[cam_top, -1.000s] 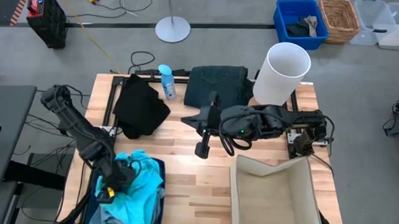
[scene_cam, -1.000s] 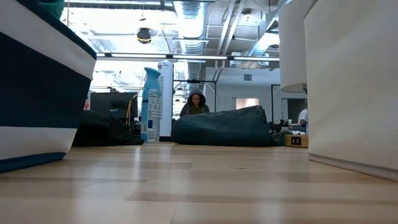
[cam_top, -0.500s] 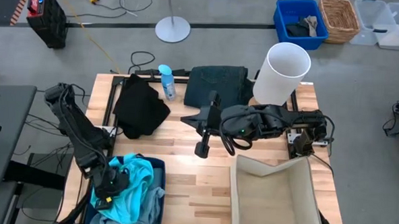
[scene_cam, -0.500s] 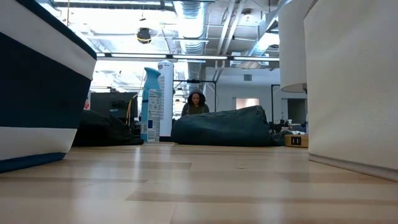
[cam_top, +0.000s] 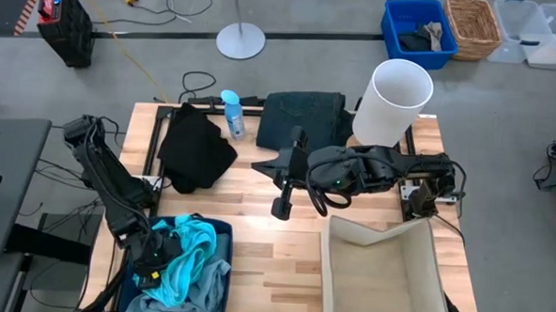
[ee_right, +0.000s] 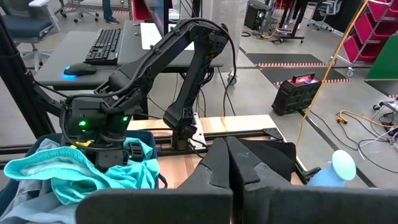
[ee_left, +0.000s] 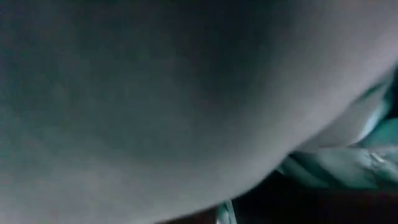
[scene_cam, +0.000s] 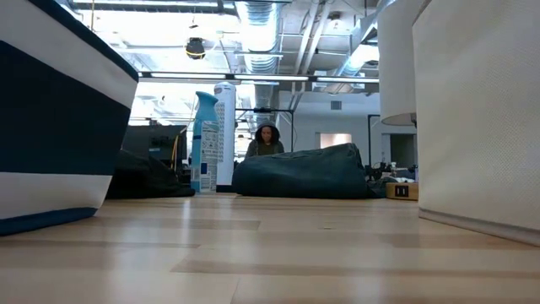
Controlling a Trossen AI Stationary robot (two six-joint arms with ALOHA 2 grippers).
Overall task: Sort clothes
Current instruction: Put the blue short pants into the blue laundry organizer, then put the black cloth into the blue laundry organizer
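The turquoise garment [cam_top: 194, 256] lies crumpled in a navy bin [cam_top: 220, 231] at the worktop's seven o'clock corner, tangled with the pale blue garment [cam_top: 207, 283] beneath and beside it. Both look light, thin and limp; they will likely sag and trail if lifted by an edge, so a pinch on a raised fold near the heap's middle seems the surest hold. The black garment [cam_top: 196, 149] sits bunched at ten o'clock, soft and matte. The dark denim garment [cam_top: 303, 116] lies folded flat at twelve o'clock; it looks thicker and stiffer, probably heavier, and best taken at a folded edge.

The left gripper [cam_top: 158, 254] is down in the bin, pressed among the cloth. Its fingers are nearly shut, but I cannot tell whether they hold anything, as its wrist view shows only fabric. The right gripper [ee_right: 227, 163] waits over the worktop's centre, fingers closed together on nothing.

A plastic spray bottle [cam_top: 231, 113] stands between the black and denim garments. A lamp with a white cylinder shade [cam_top: 397, 100] stands at two o'clock, and a cream fabric bin [cam_top: 379, 269] with soft walls sits at five o'clock.
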